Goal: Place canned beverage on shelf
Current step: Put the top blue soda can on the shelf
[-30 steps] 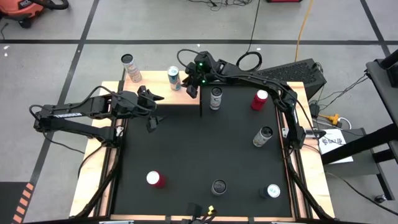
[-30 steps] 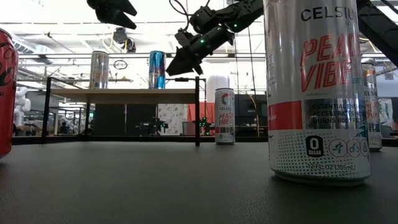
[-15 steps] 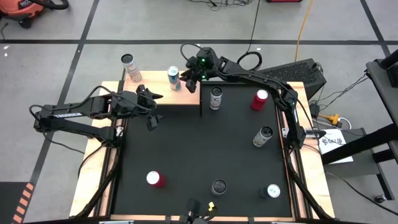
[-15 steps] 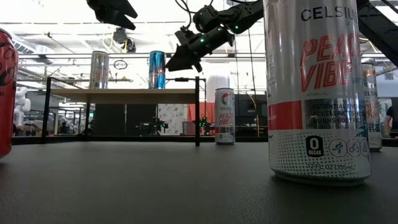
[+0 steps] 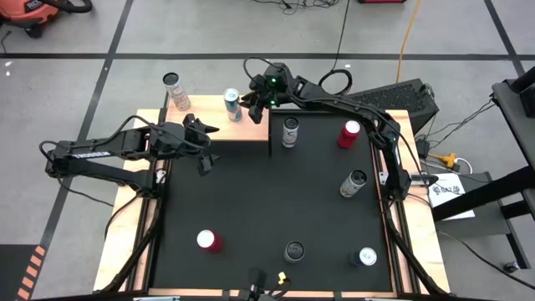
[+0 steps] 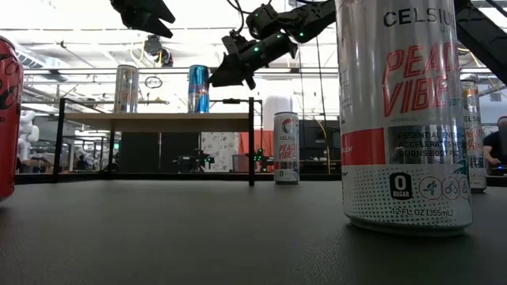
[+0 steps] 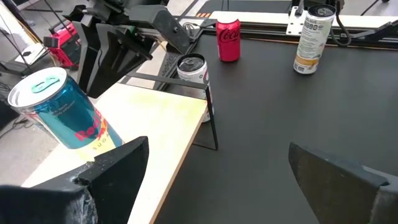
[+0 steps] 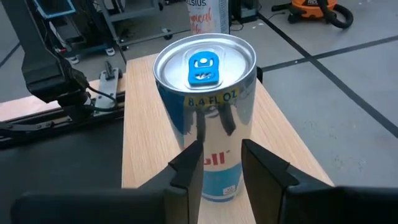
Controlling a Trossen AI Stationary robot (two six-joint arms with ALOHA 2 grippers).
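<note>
From overhead I get even, bright light; the black table [image 5: 267,209] soaks it up and shadows under the cans are faint. Level across the table, the room's ceiling lights burn white and the near can [image 6: 400,119] fills the frame, crisp, while the shelf [image 6: 158,121] behind looks softer. On my left wrist the fingers [image 7: 109,177] are blurred dark shapes. On my right wrist the blue can's [image 8: 205,112] lid carries soft glare.

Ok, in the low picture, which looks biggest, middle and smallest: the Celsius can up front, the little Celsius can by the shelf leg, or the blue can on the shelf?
1. Front Celsius can, by far.
2. Small Celsius can.
3. Blue can.

The last two look clearly different in size. The front one looks huge only because it stands close to the camera.
</note>
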